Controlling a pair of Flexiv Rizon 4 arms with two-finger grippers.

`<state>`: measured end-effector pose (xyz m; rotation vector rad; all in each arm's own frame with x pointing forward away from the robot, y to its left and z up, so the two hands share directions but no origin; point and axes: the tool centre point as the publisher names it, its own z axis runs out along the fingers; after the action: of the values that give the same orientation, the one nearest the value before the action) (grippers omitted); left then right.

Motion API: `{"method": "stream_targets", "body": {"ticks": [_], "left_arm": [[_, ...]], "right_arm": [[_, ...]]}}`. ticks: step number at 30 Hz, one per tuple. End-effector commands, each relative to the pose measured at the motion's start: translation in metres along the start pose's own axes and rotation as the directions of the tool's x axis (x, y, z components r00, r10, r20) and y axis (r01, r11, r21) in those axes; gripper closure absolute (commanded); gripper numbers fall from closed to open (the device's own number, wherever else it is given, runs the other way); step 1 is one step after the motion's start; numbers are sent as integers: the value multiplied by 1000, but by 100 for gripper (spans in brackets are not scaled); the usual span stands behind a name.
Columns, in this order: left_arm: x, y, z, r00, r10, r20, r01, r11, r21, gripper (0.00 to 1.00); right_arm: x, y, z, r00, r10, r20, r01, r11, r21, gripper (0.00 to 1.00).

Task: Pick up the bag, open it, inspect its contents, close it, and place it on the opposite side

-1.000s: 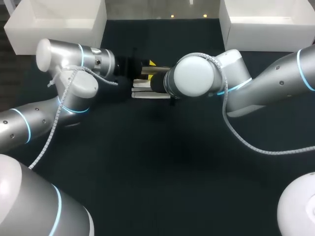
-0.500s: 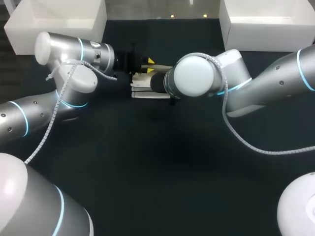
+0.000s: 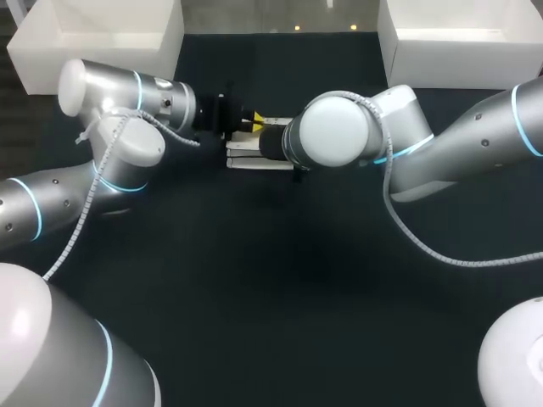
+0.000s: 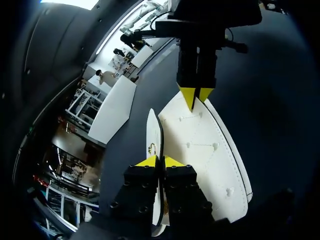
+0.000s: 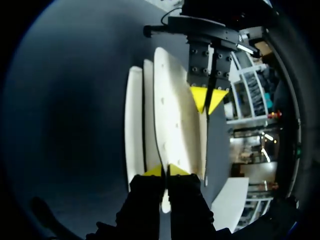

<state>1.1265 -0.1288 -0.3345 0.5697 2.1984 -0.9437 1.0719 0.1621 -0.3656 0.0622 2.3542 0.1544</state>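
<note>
A white bag lies at the back middle of the dark table, between my two arms. In the left wrist view the bag stretches ahead of my left gripper, whose yellow tips are pinched together on a thin upright white flap. My right gripper pinches the bag's far edge. In the right wrist view my right gripper is shut on a panel edge of the bag, and my left gripper faces it at the other end. From the head view my left gripper shows yellow tips; the right arm's wrist hides the right gripper.
A white bin stands at the back left corner and another white bin at the back right. Dark table surface spreads in front of the bag.
My left gripper's fingers have closed onto the bag's flap, and the left wrist has shifted slightly to the left. The right arm has kept still.
</note>
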Motion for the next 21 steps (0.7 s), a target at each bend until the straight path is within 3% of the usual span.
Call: {"method": "stream_targets", "body": {"ticks": [1,7,15,17,21], "left_arm": [[18,-3,-1,999,-15,35,15,1000,3,100],[27,4,4,999,-32,23,32,999,-5,100],[23,8,4,999,-40,30,41,999,-21,100],[20,4,3,999,-28,35,29,999,-20,84],[13,-1,3,999,-4,43,5,1000,-16,75]], "right_arm": [[1,0,2,1000,1,2,-1,1000,-2,100],[1,0,2,1000,1,2,-1,1000,-2,100],[1,0,2,1000,1,2,-1,1000,-2,100],[1,0,2,1000,1,2,-1,1000,-2,100],[1,0,2,1000,1,2,-1,1000,-2,100]]}}
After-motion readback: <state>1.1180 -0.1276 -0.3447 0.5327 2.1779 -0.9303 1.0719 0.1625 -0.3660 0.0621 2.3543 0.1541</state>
